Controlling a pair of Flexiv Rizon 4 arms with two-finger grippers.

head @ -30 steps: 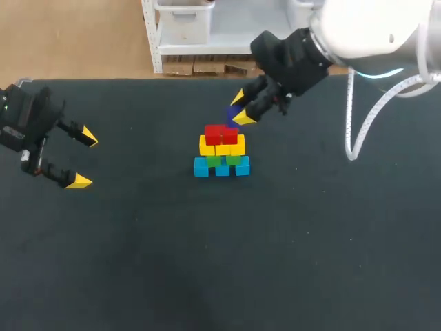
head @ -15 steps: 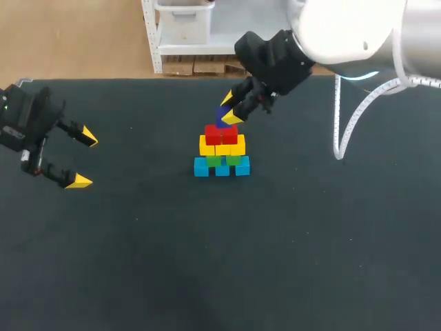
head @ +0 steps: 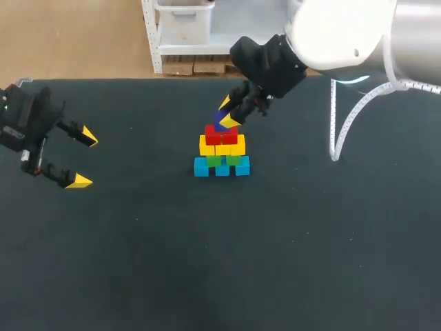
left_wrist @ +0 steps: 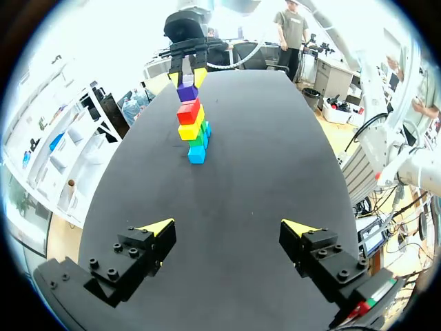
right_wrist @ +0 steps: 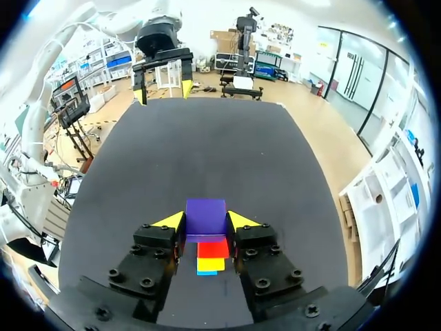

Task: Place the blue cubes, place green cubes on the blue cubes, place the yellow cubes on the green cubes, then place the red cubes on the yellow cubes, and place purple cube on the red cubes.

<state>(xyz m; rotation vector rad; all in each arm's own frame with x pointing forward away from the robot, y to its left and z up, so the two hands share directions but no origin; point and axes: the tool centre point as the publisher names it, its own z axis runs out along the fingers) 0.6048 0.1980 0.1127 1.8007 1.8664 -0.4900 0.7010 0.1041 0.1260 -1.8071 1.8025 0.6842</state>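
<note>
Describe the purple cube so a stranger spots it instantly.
On the black table, find the stack of coloured cubes near its middle. The purple cube is topmost, above the red cubes: the only purple one, and the only one held in the right tool.

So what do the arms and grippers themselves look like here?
The right arm is a fat white and silver housing with a white cable looping beside it. Both the right gripper and left gripper are black and blocky, with visible bolt heads and two fingers ending in yellow wedge tips.
</note>
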